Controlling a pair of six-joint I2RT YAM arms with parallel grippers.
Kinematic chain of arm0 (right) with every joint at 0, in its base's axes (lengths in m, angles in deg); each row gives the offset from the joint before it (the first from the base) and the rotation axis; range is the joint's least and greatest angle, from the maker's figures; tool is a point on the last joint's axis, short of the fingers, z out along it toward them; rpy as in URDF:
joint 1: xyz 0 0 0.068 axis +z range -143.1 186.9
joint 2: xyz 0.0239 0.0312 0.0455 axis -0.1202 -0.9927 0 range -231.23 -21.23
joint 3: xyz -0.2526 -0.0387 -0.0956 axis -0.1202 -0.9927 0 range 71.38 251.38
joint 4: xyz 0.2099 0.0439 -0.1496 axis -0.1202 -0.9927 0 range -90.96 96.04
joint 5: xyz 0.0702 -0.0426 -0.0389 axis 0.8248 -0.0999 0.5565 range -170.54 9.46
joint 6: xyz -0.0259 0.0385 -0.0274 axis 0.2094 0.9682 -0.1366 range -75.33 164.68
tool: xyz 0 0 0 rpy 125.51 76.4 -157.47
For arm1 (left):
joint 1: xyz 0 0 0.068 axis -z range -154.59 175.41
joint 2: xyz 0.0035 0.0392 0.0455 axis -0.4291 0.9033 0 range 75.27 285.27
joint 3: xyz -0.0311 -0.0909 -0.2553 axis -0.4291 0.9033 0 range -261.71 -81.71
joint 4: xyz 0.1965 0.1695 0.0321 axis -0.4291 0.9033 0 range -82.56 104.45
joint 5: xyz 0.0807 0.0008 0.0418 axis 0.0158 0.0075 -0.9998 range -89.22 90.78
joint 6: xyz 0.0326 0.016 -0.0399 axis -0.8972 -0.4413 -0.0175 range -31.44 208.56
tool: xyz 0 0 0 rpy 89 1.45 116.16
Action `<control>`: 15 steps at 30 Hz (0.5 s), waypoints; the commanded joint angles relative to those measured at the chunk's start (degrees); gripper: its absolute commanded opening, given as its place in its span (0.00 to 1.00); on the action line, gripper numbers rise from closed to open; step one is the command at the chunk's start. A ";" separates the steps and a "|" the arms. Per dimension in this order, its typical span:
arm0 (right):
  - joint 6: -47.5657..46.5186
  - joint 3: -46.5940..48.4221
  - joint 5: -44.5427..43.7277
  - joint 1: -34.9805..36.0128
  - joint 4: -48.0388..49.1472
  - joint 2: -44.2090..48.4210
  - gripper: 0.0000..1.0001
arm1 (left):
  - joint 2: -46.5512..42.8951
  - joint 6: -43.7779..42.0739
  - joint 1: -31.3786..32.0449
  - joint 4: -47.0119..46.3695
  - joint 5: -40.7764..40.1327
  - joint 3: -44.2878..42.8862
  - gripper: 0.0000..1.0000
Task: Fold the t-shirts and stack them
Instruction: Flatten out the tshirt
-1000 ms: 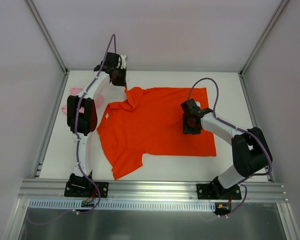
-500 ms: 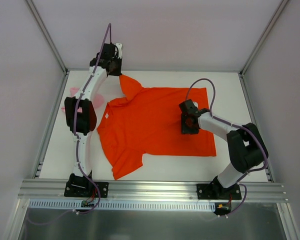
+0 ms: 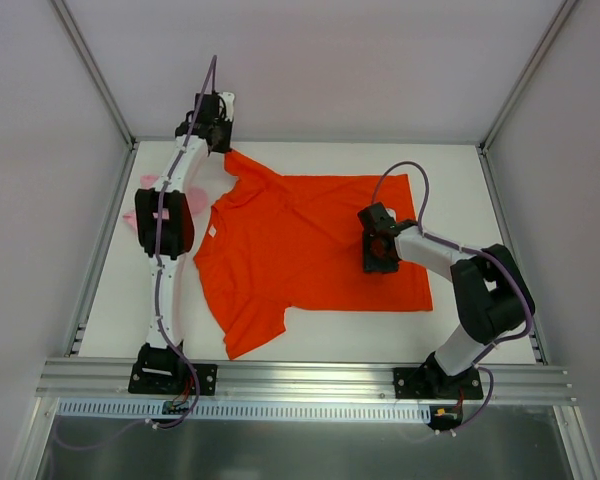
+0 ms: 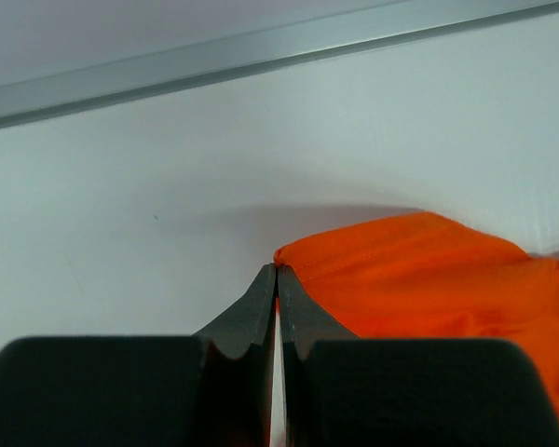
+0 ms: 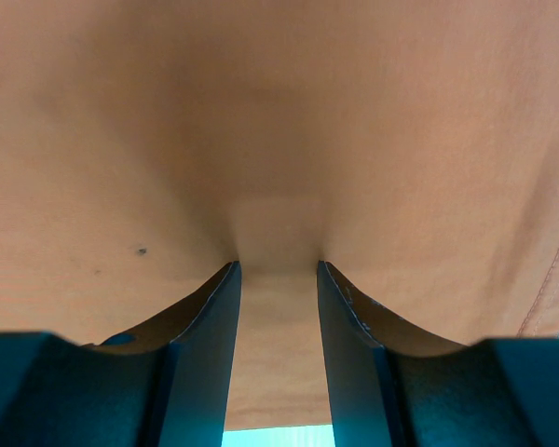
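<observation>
The orange-red t-shirt (image 3: 310,245) lies spread on the white table (image 3: 460,170), collar to the left. My left gripper (image 3: 223,150) is shut on the tip of its far sleeve (image 4: 401,265) at the table's back left; the wrist view shows the jaws (image 4: 277,272) pinched on the sleeve's edge. My right gripper (image 3: 377,262) is open, its fingertips (image 5: 225,279) pressed down on the shirt's right half, which fills the right wrist view (image 5: 279,140). The pale pink t-shirt (image 3: 147,183) lies at the left edge, mostly hidden behind my left arm.
A metal frame rail (image 3: 110,230) runs along the table's left side and another (image 3: 505,210) along the right. The back wall (image 4: 214,60) stands close behind my left gripper. The shirt's near sleeve (image 3: 250,335) points toward the front edge.
My left gripper has moved back and left with the far sleeve, pulling it out straight from a bunched fold. My right gripper has stayed almost in place on the shirt.
</observation>
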 commanded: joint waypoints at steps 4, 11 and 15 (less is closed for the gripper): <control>0.12 -1.43 0.05 0.29 -0.01 1.82 0.43 | 2.30 -4.61 0.26 -10.00 2.08 -4.16 0.00; 1.09 -2.31 0.40 0.38 -0.54 1.56 0.43 | 4.68 -7.07 0.35 -16.15 2.52 -5.74 0.00; 1.53 -2.93 0.32 0.82 -0.89 1.64 0.43 | 6.70 -7.86 0.44 -19.15 2.43 -7.50 0.00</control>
